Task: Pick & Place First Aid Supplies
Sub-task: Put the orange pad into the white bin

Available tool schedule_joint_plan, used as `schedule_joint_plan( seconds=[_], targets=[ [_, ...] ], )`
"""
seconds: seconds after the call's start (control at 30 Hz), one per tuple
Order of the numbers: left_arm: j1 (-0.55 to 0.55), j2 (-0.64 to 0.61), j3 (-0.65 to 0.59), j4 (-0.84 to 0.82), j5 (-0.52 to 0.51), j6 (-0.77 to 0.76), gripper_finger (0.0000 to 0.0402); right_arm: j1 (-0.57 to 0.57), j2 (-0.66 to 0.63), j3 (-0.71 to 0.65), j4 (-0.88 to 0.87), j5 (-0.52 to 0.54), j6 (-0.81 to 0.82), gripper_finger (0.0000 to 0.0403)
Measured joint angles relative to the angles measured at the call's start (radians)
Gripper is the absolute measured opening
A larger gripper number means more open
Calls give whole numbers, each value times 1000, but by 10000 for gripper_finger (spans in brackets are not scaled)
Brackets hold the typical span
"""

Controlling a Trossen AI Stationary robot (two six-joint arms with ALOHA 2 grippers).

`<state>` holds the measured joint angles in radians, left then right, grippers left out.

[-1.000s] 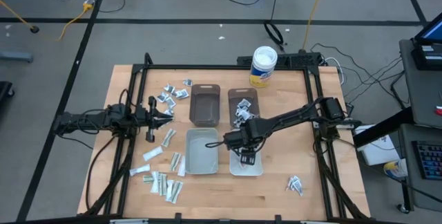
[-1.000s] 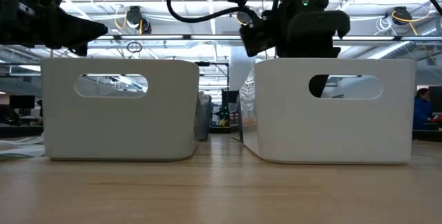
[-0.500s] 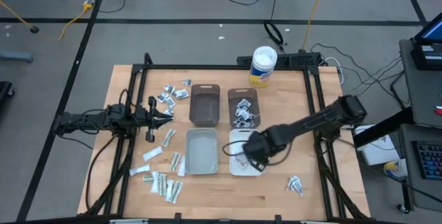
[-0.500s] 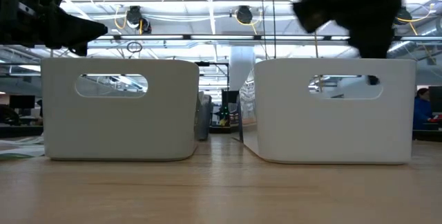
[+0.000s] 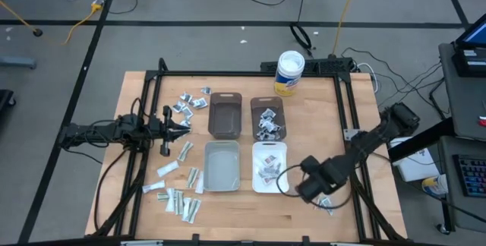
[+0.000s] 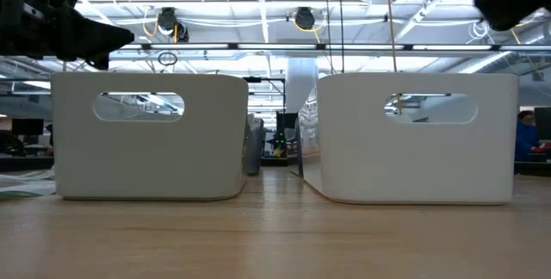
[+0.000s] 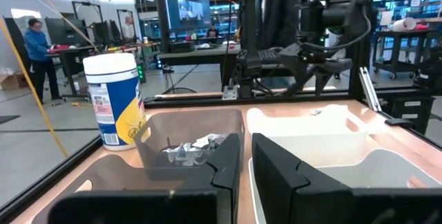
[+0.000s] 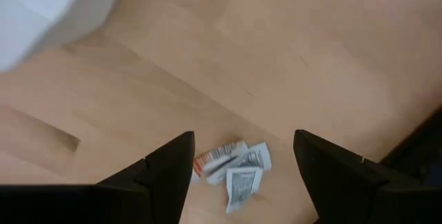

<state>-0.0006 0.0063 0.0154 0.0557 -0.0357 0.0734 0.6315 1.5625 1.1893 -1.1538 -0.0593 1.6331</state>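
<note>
Packets (image 8: 235, 165) fanned on bare wood, between spread fingers of empty right end effector (image 8: 238, 175), left end effector (image 5: 179, 124) clenched.

Four bins (image 5: 225, 114) sat mid-table; packets (image 5: 176, 199) lay left of them, more (image 5: 268, 168) inside the right bins, a few (image 8: 233, 164) at the right.

The right gripper (image 5: 317, 191) has swung away from over the white bin (image 5: 269, 148), out past the bin's corner, and now hangs with its fingers spread above a small cluster of packets (image 8: 233, 164) on the bare wood. Packets (image 5: 267, 168) now lie uncovered in that bin behind it.
</note>
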Motion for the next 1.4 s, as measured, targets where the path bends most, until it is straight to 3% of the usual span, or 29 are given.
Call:
schedule_joint_plan(
  seconds=[0.37, 1.2, 1.4],
  targets=[
    [0, 0, 0, 0, 0, 0, 47, 133, -5, -12, 19, -25, 234, 227],
    [0, 0, 0, 0, 0, 0, 47, 149, 122, -203, 430, -76, 253, 226],
    [0, 0, 0, 0, 0, 0, 47, 149, 119, -212, 440, -79, 266, 186]
  ],
)
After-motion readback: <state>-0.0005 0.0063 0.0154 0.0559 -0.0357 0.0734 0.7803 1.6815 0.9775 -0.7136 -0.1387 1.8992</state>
